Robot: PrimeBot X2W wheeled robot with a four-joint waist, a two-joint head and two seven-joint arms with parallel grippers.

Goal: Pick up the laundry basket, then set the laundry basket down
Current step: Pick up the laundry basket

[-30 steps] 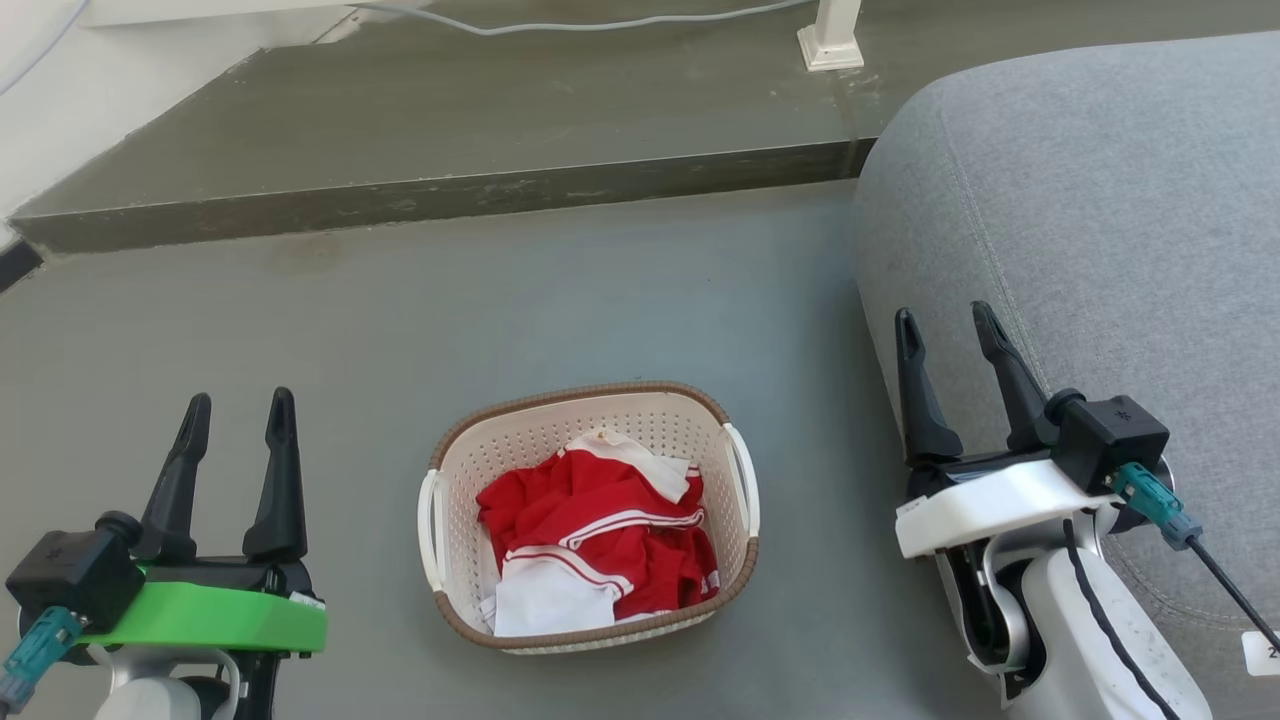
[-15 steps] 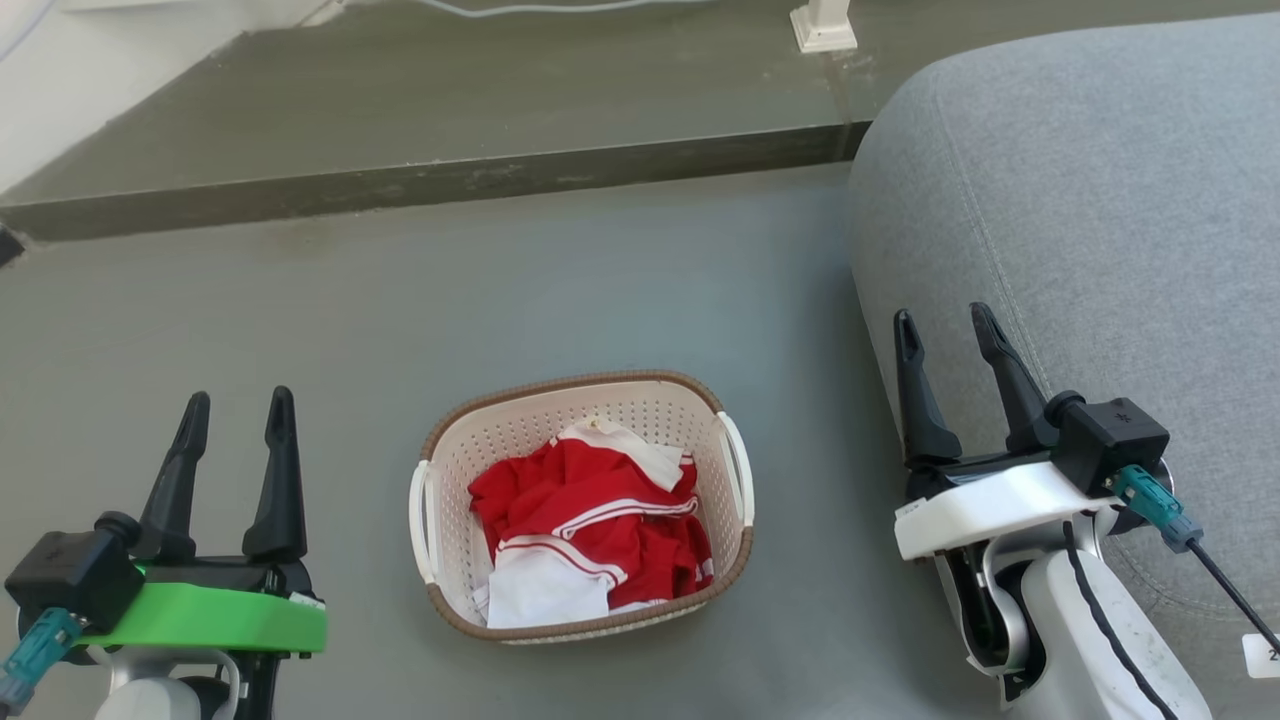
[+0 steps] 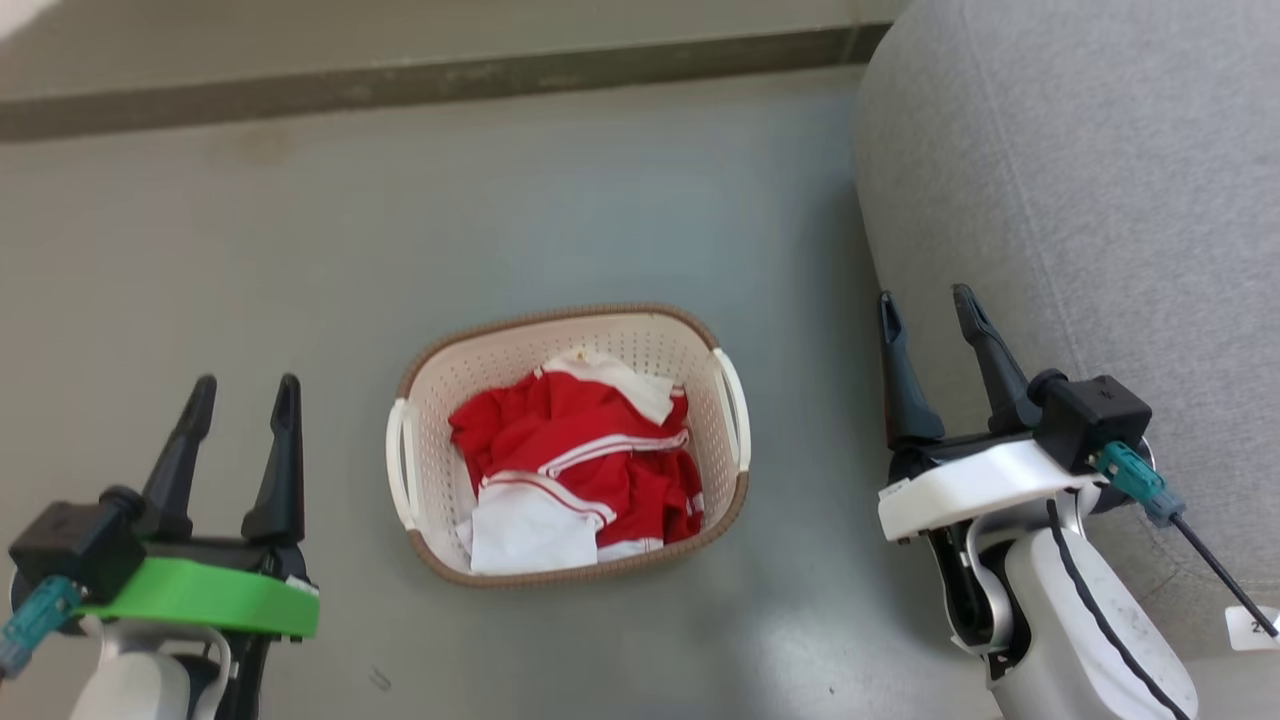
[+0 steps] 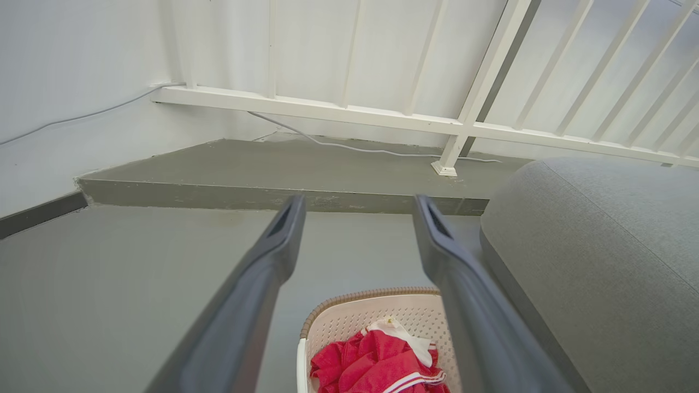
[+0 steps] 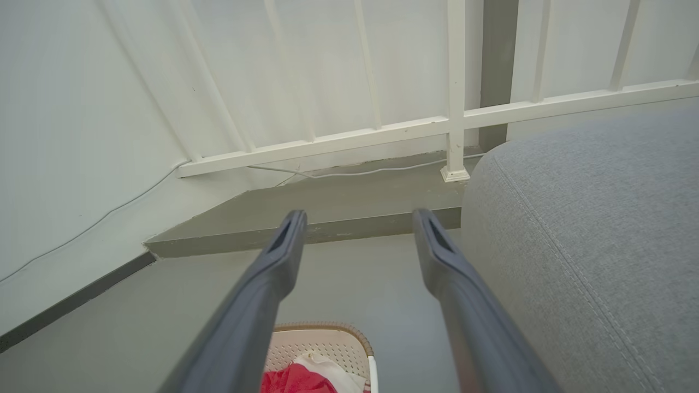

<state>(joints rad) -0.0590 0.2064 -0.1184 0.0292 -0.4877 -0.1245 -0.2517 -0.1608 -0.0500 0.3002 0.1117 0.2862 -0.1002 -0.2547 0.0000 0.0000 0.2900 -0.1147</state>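
my left tool (image 3: pixel 247 385) sits at the lower left of the head view, its two fingers spread wide with nothing between them. my right tool (image 3: pixel 924 295) is at the lower right, spread the same way and empty. its fingers lie close by the edge of the grey sofa (image 3: pixel 1080 200); i cannot tell if they touch it.

the basket (image 3: pixel 560 313) stands upright on the floor (image 3: pixel 600 180) between my two tools, apart from both. a heap of red and white clothes (image 3: pixel 570 450) lies in it. beyond the basket a low step (image 3: pixel 400 85) runs across the top of the head view.

along my left tool (image 4: pixel 359 202) i see the basket (image 4: pixel 338 327) low between the fingers, close to the right one, with the clothes (image 4: pixel 377 363) showing in it. past the fingertips are the step (image 4: pixel 273 169), a white railing (image 4: pixel 469 125) and a thin cable (image 4: pixel 355 148) lying on the step. the sofa (image 4: pixel 600 245) is at the right.

along my right tool (image 5: pixel 357 213) the basket (image 5: pixel 311 344) peeks in at the bottom edge between the fingers, and the sofa (image 5: pixel 590 245) rises at the right.
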